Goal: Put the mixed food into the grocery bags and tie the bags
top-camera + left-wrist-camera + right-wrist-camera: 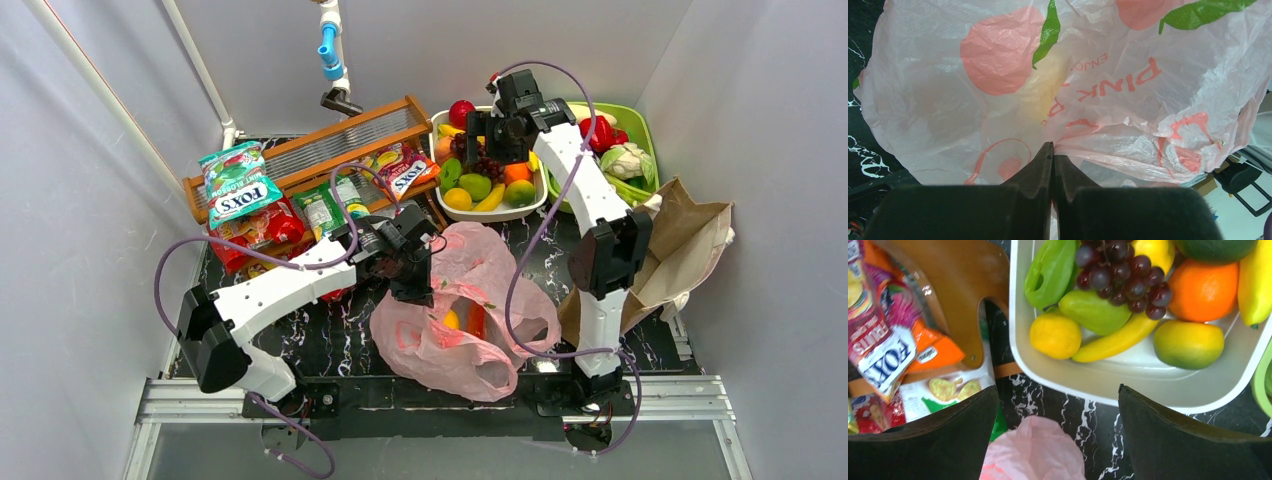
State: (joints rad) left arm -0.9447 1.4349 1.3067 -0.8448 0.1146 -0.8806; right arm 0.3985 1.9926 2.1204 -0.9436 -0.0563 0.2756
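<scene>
The pink plastic bag (470,300) lies slumped in the middle of the table, with a yellow piece (452,320) and an orange piece (476,318) showing through it. My left gripper (415,285) is at the bag's left edge. In the left wrist view the gripper (1053,147) is shut, pinching the bag's film (1098,100). My right gripper (485,140) hovers over the white fruit basket (540,207). In the right wrist view it (1057,390) is open and holds nothing. Ahead of it are dark grapes (1123,275), a yellow fruit (1055,335) and an orange (1203,290). The brown paper bag (690,240) lies at the right.
Foil snack packets (240,185) are heaped at the left around a wooden rack (330,145). A green tray (645,135) of vegetables stands at the back right. White walls close in on three sides. The basket rim (1148,395) lies just beyond my right fingertips.
</scene>
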